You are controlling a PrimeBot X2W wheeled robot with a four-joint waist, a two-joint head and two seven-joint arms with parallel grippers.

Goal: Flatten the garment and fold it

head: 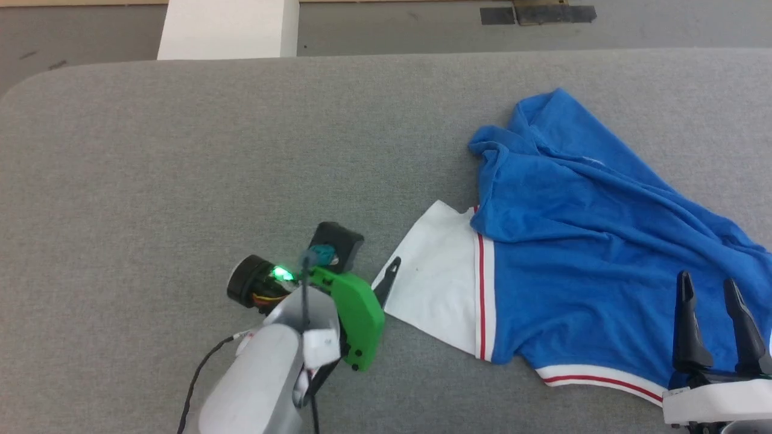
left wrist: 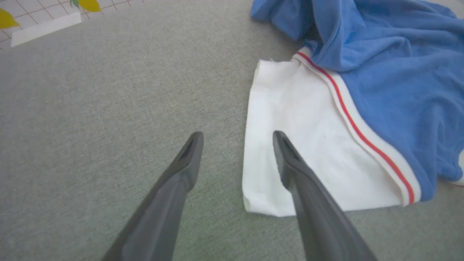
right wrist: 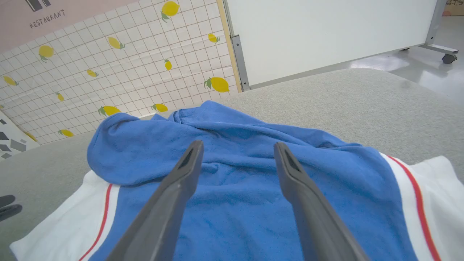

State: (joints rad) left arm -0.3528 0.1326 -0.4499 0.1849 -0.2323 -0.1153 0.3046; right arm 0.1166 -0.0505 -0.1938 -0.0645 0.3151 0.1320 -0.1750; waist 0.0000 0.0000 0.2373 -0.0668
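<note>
Two grippers are working here, both with fingers spread wide and neither holding any cloth. The garment (head: 603, 241) is lying crumpled on the grey surface (head: 181, 150), its blue body bunching and folding over itself, with one white sleeve (left wrist: 319, 145) lying flat at its left side. The left gripper (left wrist: 236, 135) is hovering at that sleeve's outer hem, one finger over the white cloth and the other just off the garment over bare surface; the tips are not touching. The right gripper (right wrist: 238, 144) is hanging above the garment's blue body, near its red-and-white trim (head: 603, 378). Judgement: flattening is only beginning. Risks: the left fingers, straddling the hem, may be catching just one layer of the sleeve, or closing short of it and missing the cloth. A pull on the sleeve alone would likely be dragging the whole garment leftward rather than opening the bunched body. The right fingers may be pinching several folded layers together, locking the creases in.
</note>
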